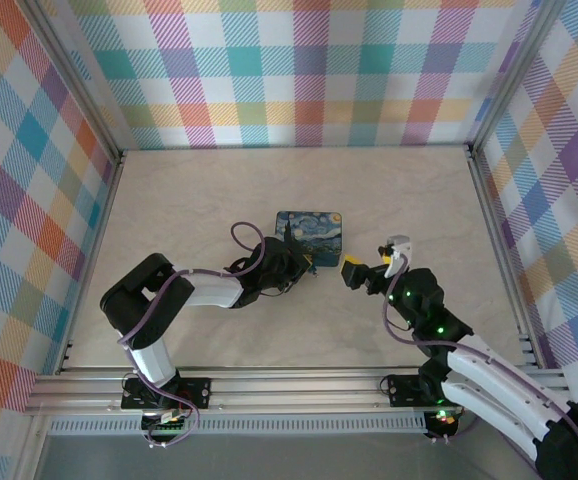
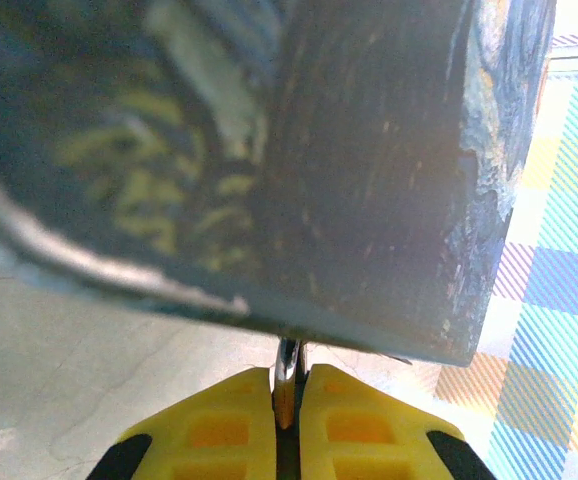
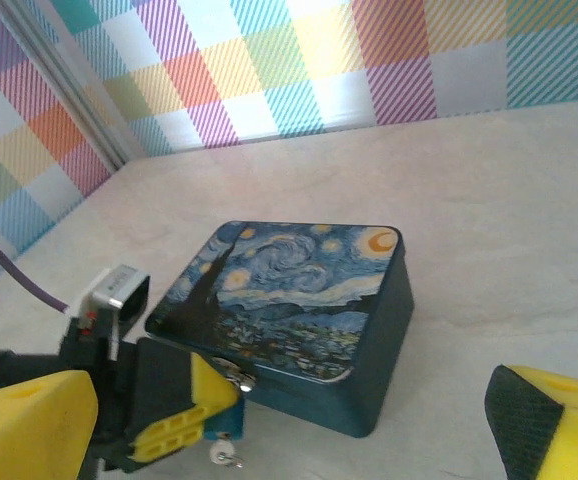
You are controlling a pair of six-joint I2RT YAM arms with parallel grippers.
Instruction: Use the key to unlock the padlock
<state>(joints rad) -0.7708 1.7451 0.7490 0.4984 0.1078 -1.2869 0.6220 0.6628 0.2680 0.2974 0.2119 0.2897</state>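
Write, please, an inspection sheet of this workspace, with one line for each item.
Surface: pale marbled table.
Job's things: tiny padlock hangs at the front latch of the painted tin; the small silver key shows just below it.
Clutter: nothing seen.
Grippers: left gripper shut on a thin metal piece at the tin's edge; right gripper open, beside the tin, apart from it.
Cables: purple cable loops above the left arm.
Surroundings: checked cloth walls, metal frame rails.

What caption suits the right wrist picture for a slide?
Left pincer pinches the tiny padlock at the starry painted tin's front; right pincer stands wide open.
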